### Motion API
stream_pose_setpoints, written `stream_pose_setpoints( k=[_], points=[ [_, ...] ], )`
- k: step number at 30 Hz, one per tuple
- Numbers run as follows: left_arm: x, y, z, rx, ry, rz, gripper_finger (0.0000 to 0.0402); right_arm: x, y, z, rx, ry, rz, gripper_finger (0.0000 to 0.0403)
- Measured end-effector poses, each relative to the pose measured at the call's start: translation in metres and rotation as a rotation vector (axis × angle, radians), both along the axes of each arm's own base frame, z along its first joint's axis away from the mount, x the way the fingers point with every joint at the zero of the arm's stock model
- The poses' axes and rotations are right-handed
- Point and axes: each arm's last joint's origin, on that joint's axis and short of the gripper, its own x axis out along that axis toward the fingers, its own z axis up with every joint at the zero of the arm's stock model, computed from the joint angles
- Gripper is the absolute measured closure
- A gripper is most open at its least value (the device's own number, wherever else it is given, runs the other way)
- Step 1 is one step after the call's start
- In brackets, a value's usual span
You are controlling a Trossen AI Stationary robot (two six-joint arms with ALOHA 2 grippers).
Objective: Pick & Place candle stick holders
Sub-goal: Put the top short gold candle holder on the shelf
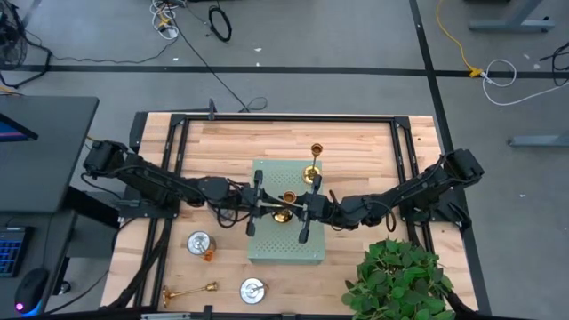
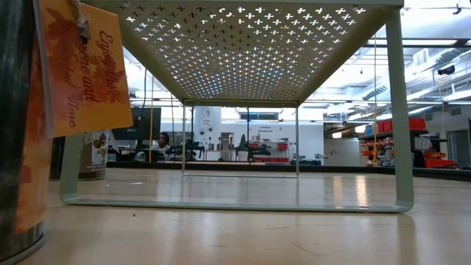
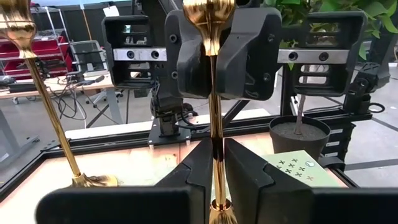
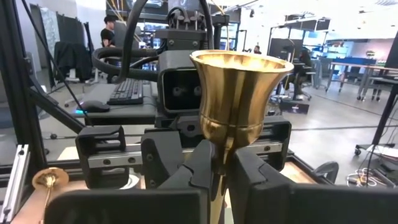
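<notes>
A tall slender gold holder point(image 1: 286, 204) stands upright over the pale green perforated board point(image 1: 284, 240), between my two grippers. My left gripper point(image 1: 263, 207) is shut on it from the table's left and my right gripper point(image 1: 304, 207) from the right. A second gold holder point(image 1: 314, 164) stands by its round base just inside the board's far edge; it also shows in the left wrist view point(image 3: 46, 118). A third gold holder point(image 1: 188, 291) lies on its side near the front edge. Two squat silver holders point(image 1: 199, 242) point(image 1: 252, 290) sit on the table at the near left. My left gripper pinches the holder's thin stem, low down point(image 3: 216, 155), between its two fingers. The fingers come level from the table's left and lie across the stem. The holder is upright; I cannot tell whether its base rests on the board. My right gripper pinches the top of the stem just under the flared cup point(image 4: 222, 152) between its two fingers. The fingers come level from the table's right, across the stem. The cup point(image 4: 239, 93) stands upright above the fingers.
A potted green plant point(image 1: 400, 280) stands at the near right corner. A black metal frame point(image 1: 293, 117) runs round the wooden table. In the low view the board's underside point(image 2: 243, 51) spans the picture, with a can carrying an orange tag point(image 2: 81, 66) at the left.
</notes>
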Motion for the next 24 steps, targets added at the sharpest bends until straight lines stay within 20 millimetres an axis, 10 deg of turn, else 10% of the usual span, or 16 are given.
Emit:
stream_pose_setpoints(
  k=[24],
  points=[
    [-0.025,0.008,0.019,0.024,0.097,0.085,0.0356,-0.031,-0.009,0.011,0.022,0.203,-0.194,0.0383]
  ],
)
